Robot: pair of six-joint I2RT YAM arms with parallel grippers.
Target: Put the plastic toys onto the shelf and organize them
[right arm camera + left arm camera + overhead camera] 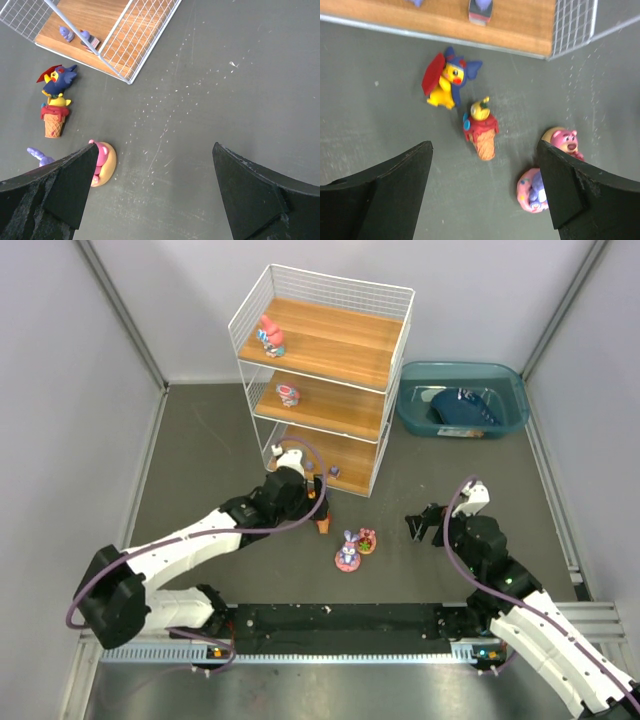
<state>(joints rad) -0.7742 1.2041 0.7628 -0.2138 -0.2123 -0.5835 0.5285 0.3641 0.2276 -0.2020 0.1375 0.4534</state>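
The shelf (pixel 322 375) stands at the back centre, with one toy on its top tier (pixel 271 337) and one on its middle tier (pixel 288 394). My left gripper (pixel 485 192) is open and empty, hovering over the floor in front of the bottom tier (pixel 445 20). Below it lie a yellow figure with a blue hood and a red cape (pixel 446 79), an ice-cream cone toy (pixel 481 129), a pink bear (pixel 564 141) and a bunny on a pink ring (pixel 532 190). My right gripper (pixel 152 192) is open and empty, to the right of the pink bear (pixel 102 162).
A teal bin (pixel 507 380) holding a dark blue object stands right of the shelf. Small purple pieces (pixel 66 33) sit on the bottom tier. Grey walls close in the left, right and back.
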